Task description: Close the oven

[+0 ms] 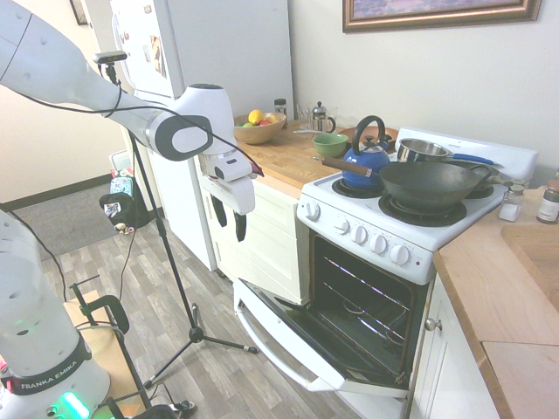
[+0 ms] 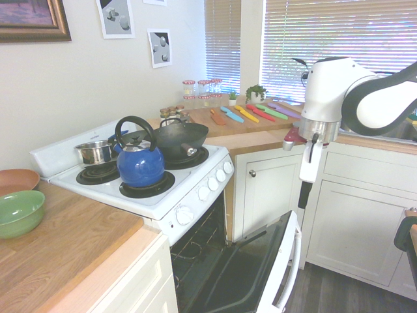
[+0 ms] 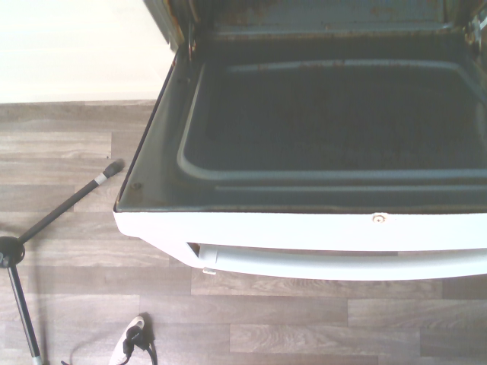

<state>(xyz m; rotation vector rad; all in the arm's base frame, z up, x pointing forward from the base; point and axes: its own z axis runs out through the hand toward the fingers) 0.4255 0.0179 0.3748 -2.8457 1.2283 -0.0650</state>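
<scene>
The oven (image 1: 360,229) is set between two wooden benches, its door (image 2: 251,267) swung down and outward, so that the dark cavity and wire racks (image 1: 362,301) are exposed. The long white handle (image 1: 271,345) is carried along the door's outer edge. The gripper (image 1: 231,220) is held higher than the door, fingers pointed down and parted, with a gap seen between them; nothing is gripped, and the handle is not touched.

Along the oven's front edge a row of white knobs (image 1: 359,235) is fitted. By that edge, a blue kettle (image 2: 140,163) is set at the corner nearer the green bowl (image 2: 21,214), and a dark wok (image 1: 428,186) at the corner nearer the spice jars (image 1: 512,202). A steel saucepan (image 1: 423,151) is placed toward the back edge. On one bench, the green bowl is placed near the edge beside the oven, with a fruit bowl (image 1: 258,131) further off. On the other bench, coloured knives (image 2: 260,112) are laid out side by side near a potted plant (image 2: 255,93).
</scene>
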